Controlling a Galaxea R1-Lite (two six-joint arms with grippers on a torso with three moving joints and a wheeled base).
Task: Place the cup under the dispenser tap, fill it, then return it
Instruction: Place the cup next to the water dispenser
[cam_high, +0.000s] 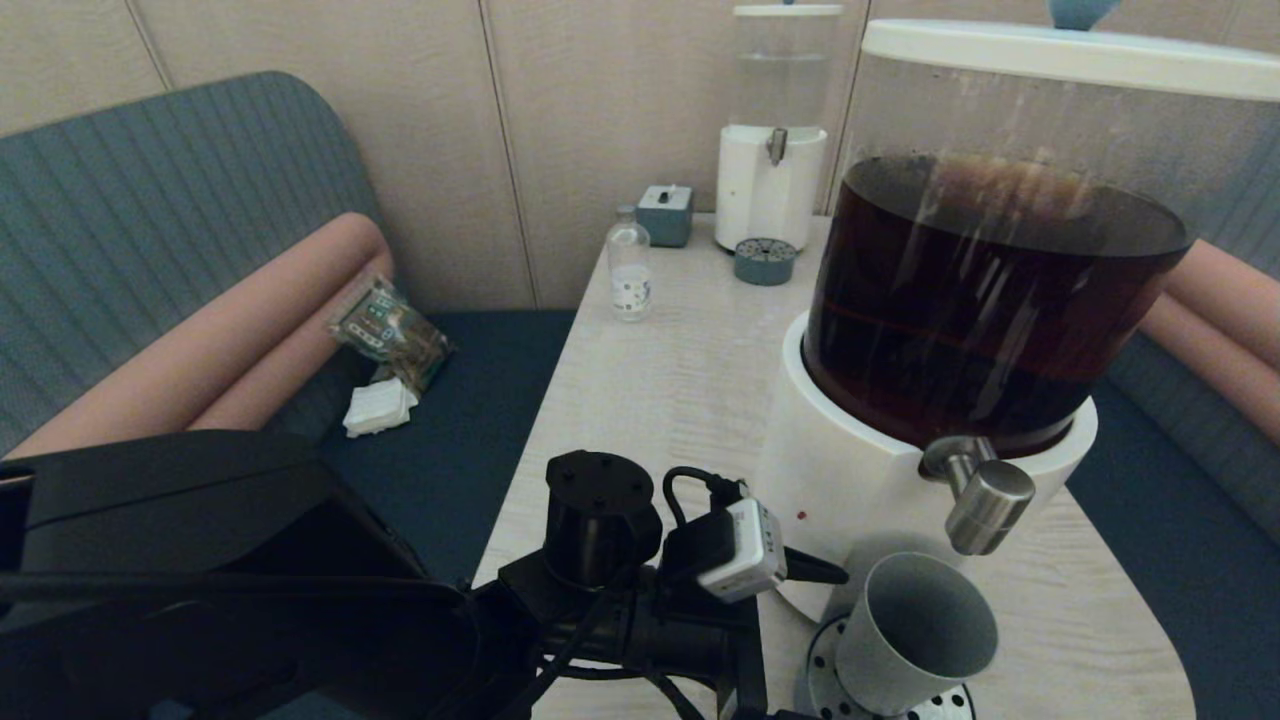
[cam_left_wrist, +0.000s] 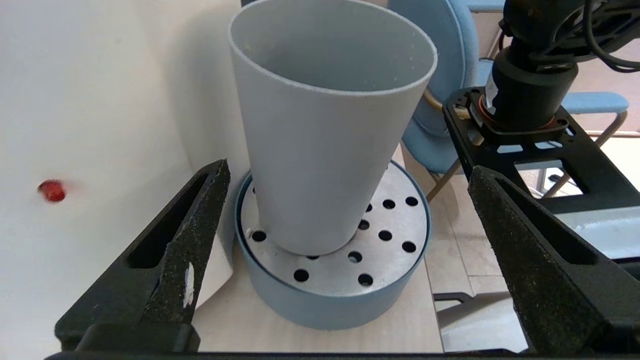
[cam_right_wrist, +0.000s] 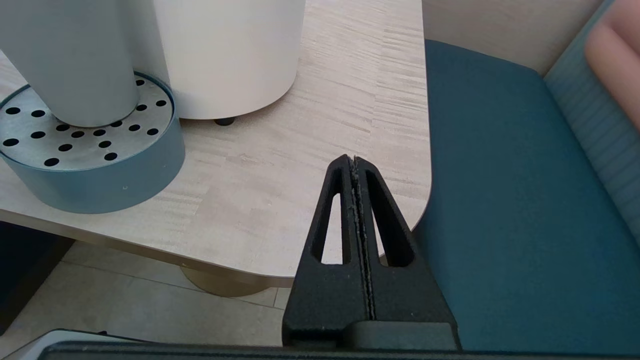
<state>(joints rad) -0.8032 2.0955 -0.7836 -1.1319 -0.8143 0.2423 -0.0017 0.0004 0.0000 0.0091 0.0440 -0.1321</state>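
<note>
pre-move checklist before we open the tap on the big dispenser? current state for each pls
1. Cup seated on the drip tray: ok, it stands upright on the perforated plate.
2. Cup mouth under the tap: cannot tell; in the head view the tap sits above the cup's far rim, but the centring is unclear.
3. Cup empty: ok, no liquid inside.
4. Left gripper released: ok, fingers open either side of the cup, not touching it.
5. Right gripper out of the way: ok, shut and empty, near the table edge, clear of the tray.
6. Dispenser has liquid: ok, dark liquid fills most of the tank.
</note>
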